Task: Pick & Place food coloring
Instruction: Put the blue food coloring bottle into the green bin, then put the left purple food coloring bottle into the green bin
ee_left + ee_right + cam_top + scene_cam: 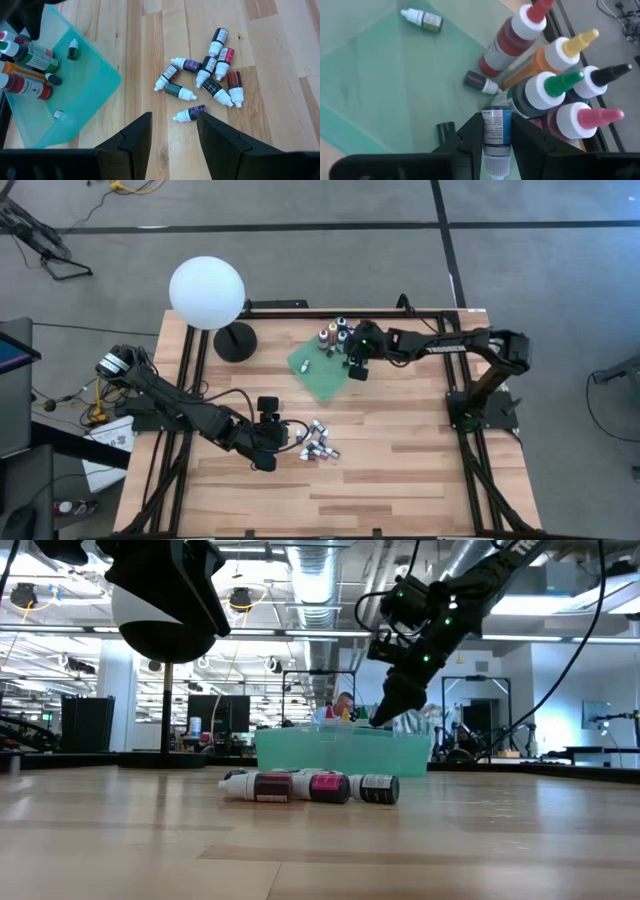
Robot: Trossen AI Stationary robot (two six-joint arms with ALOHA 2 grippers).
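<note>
Only wrist view shows right claw (496,150) clamping blue-labelled bottle (496,131), left claw (172,135) part open.

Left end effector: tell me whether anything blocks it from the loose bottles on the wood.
Nothing visible does. The left end effector is open, with bare wood between it and the nearest bottle of the pile.

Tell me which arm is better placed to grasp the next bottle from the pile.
Left. Its open tool hovers right by the pile; the right tool is shut on a bottle over the green bin.
</note>
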